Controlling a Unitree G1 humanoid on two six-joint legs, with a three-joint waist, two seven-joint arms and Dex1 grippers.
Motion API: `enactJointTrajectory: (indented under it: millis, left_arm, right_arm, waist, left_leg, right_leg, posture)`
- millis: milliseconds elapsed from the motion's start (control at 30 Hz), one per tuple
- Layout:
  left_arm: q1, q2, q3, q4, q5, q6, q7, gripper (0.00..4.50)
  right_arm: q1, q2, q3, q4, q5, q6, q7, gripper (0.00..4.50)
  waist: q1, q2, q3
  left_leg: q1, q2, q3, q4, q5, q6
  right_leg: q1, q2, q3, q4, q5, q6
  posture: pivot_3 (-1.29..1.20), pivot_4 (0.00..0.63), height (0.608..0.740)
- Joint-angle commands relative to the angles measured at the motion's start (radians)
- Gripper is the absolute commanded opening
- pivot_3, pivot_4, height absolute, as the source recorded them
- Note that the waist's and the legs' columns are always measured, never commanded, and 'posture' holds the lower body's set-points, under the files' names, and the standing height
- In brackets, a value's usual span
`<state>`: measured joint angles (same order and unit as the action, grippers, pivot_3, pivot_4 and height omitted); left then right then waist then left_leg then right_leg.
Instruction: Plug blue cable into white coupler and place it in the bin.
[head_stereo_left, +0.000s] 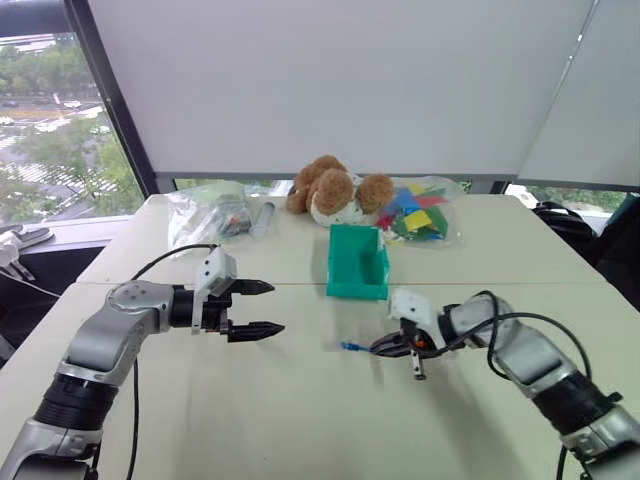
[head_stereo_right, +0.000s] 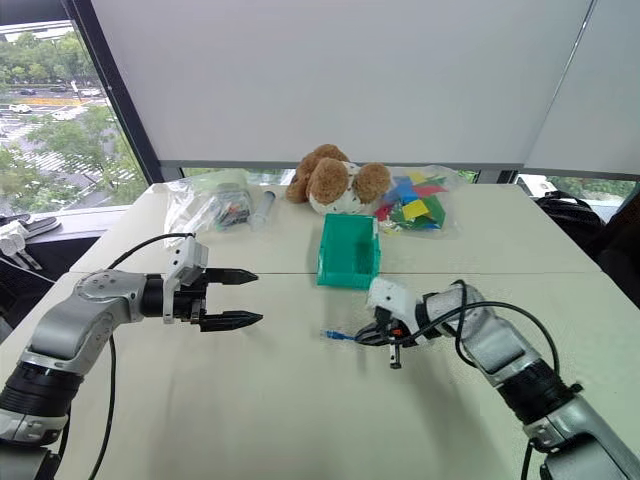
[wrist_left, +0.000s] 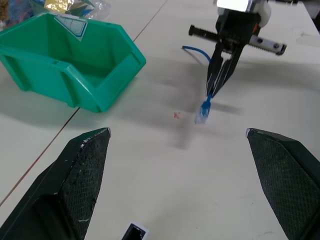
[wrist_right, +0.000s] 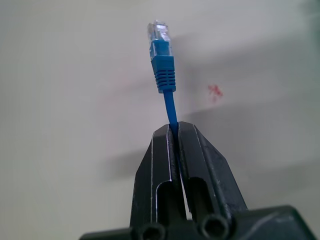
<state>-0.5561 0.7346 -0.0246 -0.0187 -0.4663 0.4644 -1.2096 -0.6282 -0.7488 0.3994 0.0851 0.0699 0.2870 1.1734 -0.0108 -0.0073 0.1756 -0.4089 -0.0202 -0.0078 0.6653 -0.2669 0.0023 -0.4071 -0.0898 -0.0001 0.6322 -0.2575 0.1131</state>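
Your right tool (wrist_right: 172, 131) is clamped on the blue cable (wrist_right: 171, 107) just behind its plug, holding it above the surface, right of centre. Your left tool (head_stereo_left: 262, 307) hangs wide and empty on the left. The white coupler (wrist_left: 135, 232) lies below it, unplugged. The bin (head_stereo_left: 352, 285), far centre, waits; mating and binning remain.
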Motion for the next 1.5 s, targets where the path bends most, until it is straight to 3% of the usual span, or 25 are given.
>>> enactJointTrajectory:
  millis: [33, 233, 267, 333, 533, 700, 900, 1267, 1500]
  left_arm:
    - [-0.005, 0.013, 0.023, -0.034, -0.004, -0.01, 0.004, 4.5]
    - [0.019, 0.025, 0.02, -0.047, 0.006, -0.016, 0.011, 4.5]
    - [0.026, 0.027, 0.018, -0.046, 0.012, -0.023, 0.011, 4.5]
    - [0.036, 0.028, 0.019, -0.042, 0.023, -0.038, 0.017, 4.5]
    - [0.04, 0.045, 0.037, 0.034, 0.048, -0.103, -0.01, 4.5]
    - [-0.002, 0.038, 0.041, 0.208, 0.057, -0.186, -0.067, 4.5]
    - [-0.11, 0.006, -0.037, 0.528, 0.155, -0.366, -0.207, 4.5]
    - [-0.277, -0.104, -0.11, 0.969, 0.335, -0.68, -0.285, 4.5]
    - [-0.335, -0.156, -0.11, 1.129, 0.403, -0.793, -0.265, 4.5]
  right_arm:
    - [-0.043, 0.043, 0.024, 0.061, -0.048, -0.078, 0.019, 0.06]
    - [-0.064, 0.083, 0.039, 0.141, -0.096, -0.128, 0.045, 0.06]
    - [-0.067, 0.084, 0.038, 0.144, -0.101, -0.132, 0.049, 0.29]
    - [-0.072, 0.087, 0.031, 0.14, -0.101, -0.123, 0.059, 0.82]
    - [-0.067, 0.052, -0.062, -0.02, -0.032, -0.005, 0.075, 3.76]
    - [-0.033, 0.027, -0.172, -0.247, 0.123, 0.207, 0.086, 3.76]
    - [-0.009, 0.051, -0.256, -0.474, 0.305, 0.472, 0.002, 3.76]
    - [0.052, -0.006, -0.267, -0.54, 0.344, 0.513, -0.077, 3.76]
    - [0.073, -0.026, -0.267, -0.555, 0.357, 0.507, -0.108, 3.76]
  waist:
    - [-0.002, 0.0, 0.0]
    - [-0.002, 0.0, 0.0]
    - [-0.002, 0.0, 0.0]
    - [-0.002, 0.0, 0.0]
    - [-0.001, 0.0, 0.0]
    - [0.001, 0.0, 0.0]
    - [0.003, 0.0, 0.0]
    - [-0.001, 0.0, 0.0]
    - [0.0, -0.001, 0.0]
  left_leg:
    - [0.0, 0.0, 0.0, 0.0, 0.0, 0.0]
    - [0.001, 0.001, 0.0, 0.0, 0.0, 0.0]
    - [0.001, 0.001, 0.0, 0.0, 0.0, 0.0]
    - [0.001, 0.001, 0.0, 0.0, 0.0, 0.0]
    - [0.001, 0.001, 0.0, 0.0, 0.0, 0.0]
    - [0.001, 0.001, -0.001, 0.0, 0.0, 0.0]
    - [0.001, 0.001, -0.001, 0.0, 0.0, 0.0]
    - [0.0, 0.0, 0.0, 0.0, 0.0, 0.0]
    - [0.0, 0.0, 0.0, 0.0, 0.0, 0.0]
  right_leg:
    - [0.0, 0.0, 0.0, 0.0, 0.0, 0.0]
    - [0.0, 0.001, 0.0, 0.001, 0.0, 0.0]
    - [0.0, 0.001, 0.0, 0.001, 0.0, 0.0]
    - [0.0, 0.001, 0.0, 0.002, 0.0, 0.0]
    - [0.0, 0.001, 0.0, 0.002, 0.0, 0.0]
    - [-0.001, 0.001, 0.0, 0.002, 0.0, 0.0]
    - [-0.001, 0.001, -0.001, 0.002, 0.0, 0.0]
    - [-0.001, 0.001, -0.001, 0.003, 0.0, 0.0]
    - [-0.001, 0.001, -0.001, 0.003, 0.0, 0.0]
  posture:
    - [0.0, 0.15, 0.74]
    - [0.0, 0.15, 0.74]
    - [0.0, 0.15, 0.74]
    - [0.0, 0.15, 0.74]
    - [0.0, 0.15, 0.74]
    - [0.0, 0.15, 0.74]
    - [0.0, 0.15, 0.74]
    - [0.0, 0.15, 0.74]
    - [0.0, 0.15, 0.74]
